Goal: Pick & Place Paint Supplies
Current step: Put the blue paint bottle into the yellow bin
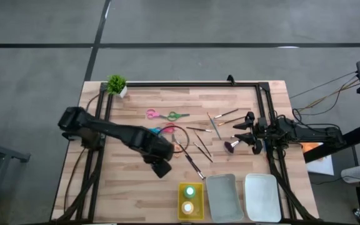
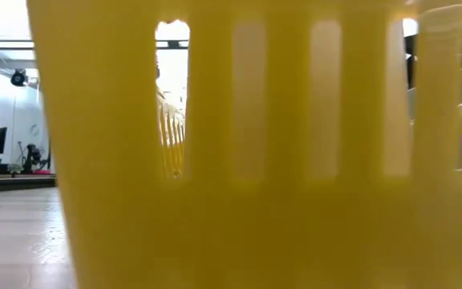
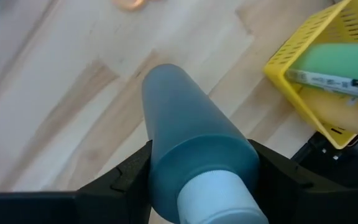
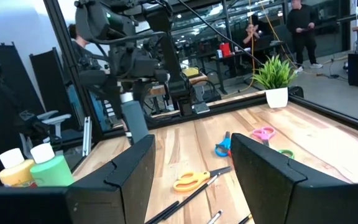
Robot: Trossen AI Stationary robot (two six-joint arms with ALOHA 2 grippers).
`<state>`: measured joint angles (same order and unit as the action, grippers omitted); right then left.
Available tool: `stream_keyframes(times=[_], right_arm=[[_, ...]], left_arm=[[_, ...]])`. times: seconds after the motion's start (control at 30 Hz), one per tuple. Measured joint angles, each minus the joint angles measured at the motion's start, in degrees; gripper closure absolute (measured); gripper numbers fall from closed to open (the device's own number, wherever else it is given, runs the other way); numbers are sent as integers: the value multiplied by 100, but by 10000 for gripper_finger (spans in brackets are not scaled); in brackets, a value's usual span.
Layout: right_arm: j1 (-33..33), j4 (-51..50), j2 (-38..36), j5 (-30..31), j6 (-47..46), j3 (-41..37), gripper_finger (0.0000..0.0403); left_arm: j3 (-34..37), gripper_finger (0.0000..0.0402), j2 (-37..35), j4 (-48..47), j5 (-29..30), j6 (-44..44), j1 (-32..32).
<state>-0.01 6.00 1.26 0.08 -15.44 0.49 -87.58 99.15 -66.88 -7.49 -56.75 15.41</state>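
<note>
While the left gripper (image 3: 201,180) carries it above the bare wood just short of the yellow tray (image 1: 191,201), the grey paint bottle (image 3: 194,155) sits clamped between the two dark fingers (image 3: 126,177), held across its round body close under the pale cap. It looks like a small plastic bottle: light, fairly stiff, with a smooth curved wall that could slip or roll in a loose grip, so a hold across the widest part of the body, as now, seems the safest one. The jaws stand fairly wide because the bottle fills them. From above, that gripper hangs near the tray's corner, where a green bottle (image 1: 190,191) and a yellow bottle (image 1: 188,207) already stand upright.

Over at the right side of the table, the right gripper (image 4: 191,168) waits with its fingers apart and nothing between them, facing the spread of supplies. Loose on the boards are thin brushes (image 1: 200,149), a stubby dark brush (image 1: 231,146) and several scissors (image 1: 166,115); these are light and lie flat, probably best taken across the handle. Whether the bottle is full I cannot say from these views, since its wall is opaque
</note>
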Motion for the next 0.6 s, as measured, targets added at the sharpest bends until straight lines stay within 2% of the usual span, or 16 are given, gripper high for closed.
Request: stream_keyframes(times=[0.3,0.6], right_arm=[[0,0,0,0,0,-2,196],[0,-2,-2,0,0,-2,196]], left_arm=[[-1188,195,910,-90,-190,1056,-318],[-1968,195,1791,-227,-842,1646,-722]])
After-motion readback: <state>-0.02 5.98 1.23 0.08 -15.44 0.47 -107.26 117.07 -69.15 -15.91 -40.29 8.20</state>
